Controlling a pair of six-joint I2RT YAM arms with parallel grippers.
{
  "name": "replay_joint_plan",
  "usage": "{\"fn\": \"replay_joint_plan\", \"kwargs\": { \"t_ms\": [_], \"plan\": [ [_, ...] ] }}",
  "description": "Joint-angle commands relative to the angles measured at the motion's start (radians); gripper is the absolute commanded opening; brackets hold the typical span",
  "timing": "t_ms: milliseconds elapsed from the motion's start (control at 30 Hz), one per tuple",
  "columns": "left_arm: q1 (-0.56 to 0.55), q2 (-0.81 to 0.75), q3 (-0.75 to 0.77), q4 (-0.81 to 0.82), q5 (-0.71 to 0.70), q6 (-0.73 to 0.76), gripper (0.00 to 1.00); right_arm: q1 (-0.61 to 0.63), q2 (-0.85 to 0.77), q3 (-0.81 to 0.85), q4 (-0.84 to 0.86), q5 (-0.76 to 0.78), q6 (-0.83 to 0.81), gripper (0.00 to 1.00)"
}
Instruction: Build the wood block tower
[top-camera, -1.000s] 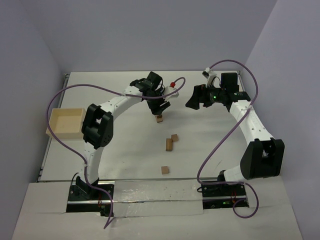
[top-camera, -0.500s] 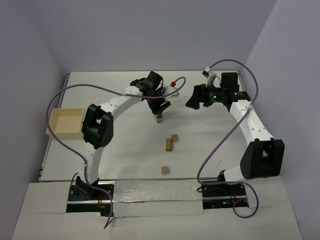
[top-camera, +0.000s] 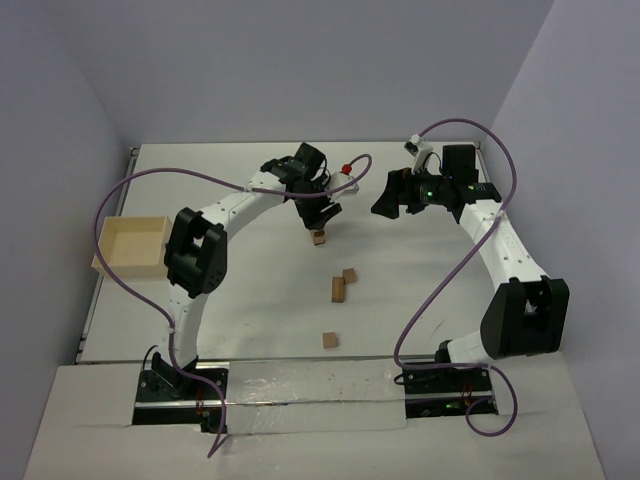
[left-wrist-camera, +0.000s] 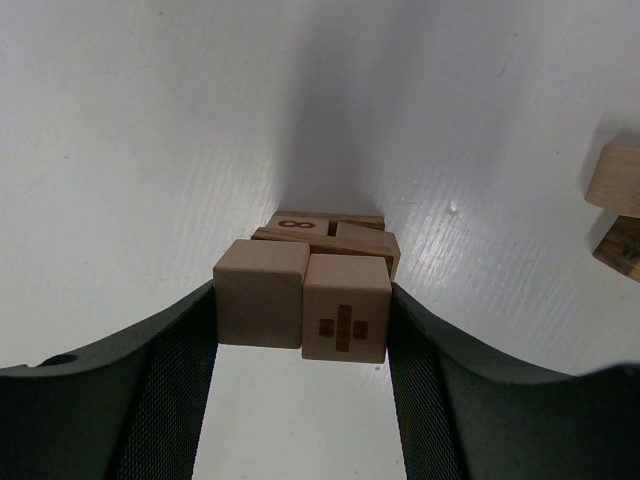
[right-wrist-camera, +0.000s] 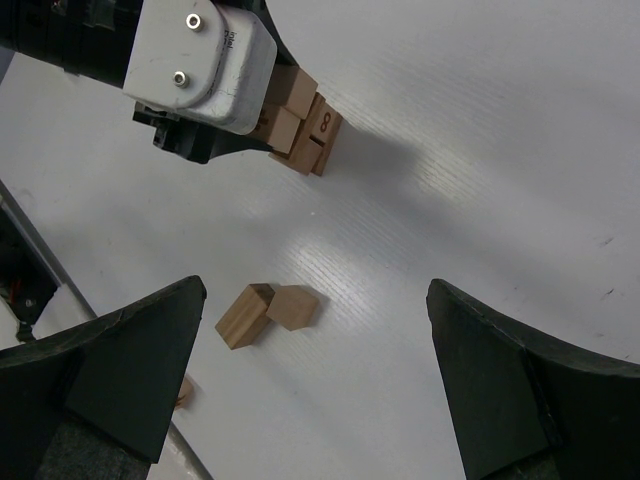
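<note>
Well, nothing has moved in the last second: both arms hold exactly as they were, and no block has shifted. It reads as a pause at the point of placing, with the release not yet made.

On the far left, the pale tray (top-camera: 125, 264) sits at the table's edge, well away from the action. Moving in, the left gripper (top-camera: 321, 220) hangs over the tower (top-camera: 320, 238) at mid-table. The wrist view shows its fingers pressed against the outer sides of a pair of cubes (left-wrist-camera: 270, 295), one plain and one with a cross mark (left-wrist-camera: 346, 308). The pair sits side by side over a lower layer that includes a block stamped with an 8 (left-wrist-camera: 300, 223). It looks seated on that layer, though contact cannot be confirmed. So the stack is already several layers tall, and letting go cleanly without nudging the pair looks like the delicate part.

Nearer the bases lie the loose blocks: a longer piece (top-camera: 340, 289) just beside a cube (top-camera: 350, 274), and another cube (top-camera: 329, 340) further toward the bases. They are still to be stacked.

To the right, the right gripper (top-camera: 388, 203) hovers near the tower with its jaws spread wide, holding nothing.

The table (top-camera: 240, 300) is matte white with a faint grain. Plain lavender walls close it in on three sides, and purple cables (top-camera: 130, 185) loop above both arms.
</note>
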Motion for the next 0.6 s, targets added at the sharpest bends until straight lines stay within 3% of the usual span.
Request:
{"fn": "replay_joint_plan", "kwargs": {
  "t_ms": [0,367,400,467,533,567],
  "plan": [
    [-0.007,0.017,0.031,0.003,0.026,0.014,0.52,-0.007,0.003,0.052,-0.006,-0.025,-0.011,1.0],
    [-0.007,0.028,0.042,-0.001,0.012,0.006,0.63,-0.007,0.003,0.053,-0.007,-0.027,-0.015,1.0],
    [-0.007,0.03,0.043,-0.005,0.012,0.006,0.73,-0.007,0.003,0.053,-0.007,-0.028,-0.015,1.0],
    [-0.007,0.028,0.044,-0.008,0.013,0.006,0.77,-0.007,0.005,0.053,-0.007,-0.031,-0.015,1.0],
    [-0.007,0.025,0.041,-0.006,0.01,0.003,0.99,-0.007,0.005,0.054,-0.009,-0.032,-0.015,1.0],
    [-0.007,0.023,0.041,-0.005,0.01,0.001,0.99,-0.007,0.005,0.055,-0.009,-0.032,-0.015,1.0]
  ]
}}
